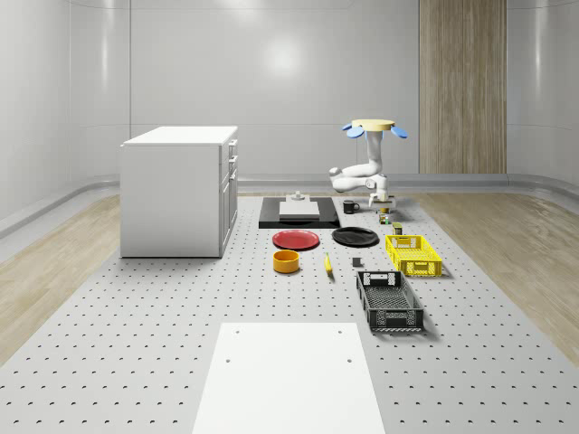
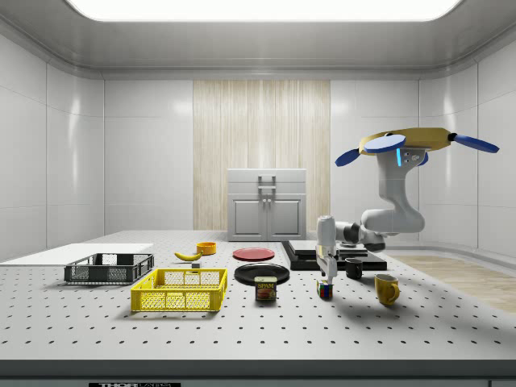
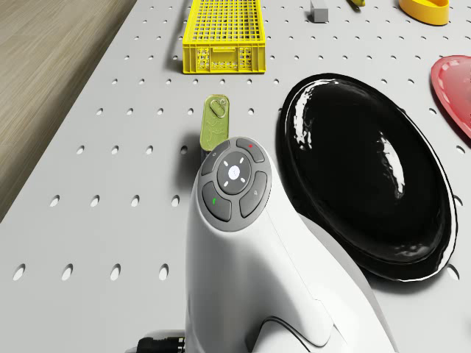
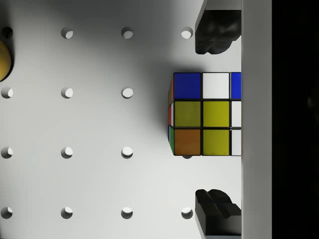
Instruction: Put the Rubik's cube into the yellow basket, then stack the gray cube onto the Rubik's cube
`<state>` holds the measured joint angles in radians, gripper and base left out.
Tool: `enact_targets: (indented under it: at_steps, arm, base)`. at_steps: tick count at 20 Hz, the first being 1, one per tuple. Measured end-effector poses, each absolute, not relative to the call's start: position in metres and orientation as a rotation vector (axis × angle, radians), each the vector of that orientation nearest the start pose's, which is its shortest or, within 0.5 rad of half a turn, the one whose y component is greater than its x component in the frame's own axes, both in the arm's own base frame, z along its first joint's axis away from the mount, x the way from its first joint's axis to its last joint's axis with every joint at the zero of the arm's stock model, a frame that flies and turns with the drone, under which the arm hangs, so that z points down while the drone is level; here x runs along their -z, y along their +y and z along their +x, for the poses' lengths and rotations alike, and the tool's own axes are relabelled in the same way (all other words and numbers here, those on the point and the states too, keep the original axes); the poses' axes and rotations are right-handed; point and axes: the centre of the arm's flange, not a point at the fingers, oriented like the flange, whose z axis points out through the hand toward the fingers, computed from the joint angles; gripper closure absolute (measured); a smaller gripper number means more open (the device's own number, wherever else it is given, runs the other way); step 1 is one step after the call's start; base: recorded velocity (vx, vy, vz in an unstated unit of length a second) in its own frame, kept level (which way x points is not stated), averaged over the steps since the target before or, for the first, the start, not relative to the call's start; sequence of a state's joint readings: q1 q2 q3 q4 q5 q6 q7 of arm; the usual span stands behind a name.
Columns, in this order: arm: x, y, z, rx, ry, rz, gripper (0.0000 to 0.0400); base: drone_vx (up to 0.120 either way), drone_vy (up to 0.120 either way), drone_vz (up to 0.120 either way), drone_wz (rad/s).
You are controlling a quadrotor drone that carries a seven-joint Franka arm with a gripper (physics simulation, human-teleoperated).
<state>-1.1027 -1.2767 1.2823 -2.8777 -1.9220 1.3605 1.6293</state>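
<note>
Just beside black plate (image 3: 368,176) and can (image 2: 265,289) — open tool (image 4: 215,119) astride Rubik's cube (image 4: 204,113).

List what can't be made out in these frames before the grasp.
- Rubik's cube: in the wrist view, one side is cut off by a pale panel.
- Fingers: whether they touch the cube is unclear; they stand open on either side.
- Gray cube: in the drone view, cut by the frame edge.
- Can: in the drone view, label unreadable, partly behind the arm.
</note>
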Motion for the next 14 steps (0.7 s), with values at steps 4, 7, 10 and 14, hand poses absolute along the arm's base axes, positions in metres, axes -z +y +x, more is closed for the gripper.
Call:
enact_targets:
  at_steps: [4, 7, 10, 14]
  arm:
    - [-0.51, 0.0, 0.307, -0.785, -0.002, 0.001, 0.0]
    - [-0.513, 0.0, 0.312, -0.785, -0.002, 0.001, 0.0]
    - [-0.515, -0.002, 0.314, -0.785, -0.002, 0.001, 0.0]
    - [-0.516, -0.003, 0.316, -0.785, -0.002, 0.001, 0.0]
  base:
    - [0.0, 0.0, 0.0, 0.0]
    - [0.0, 0.0, 0.0, 0.0]
    - [0.0, 0.0, 0.0, 0.0]
    - [0.0, 0.0, 0.0, 0.0]
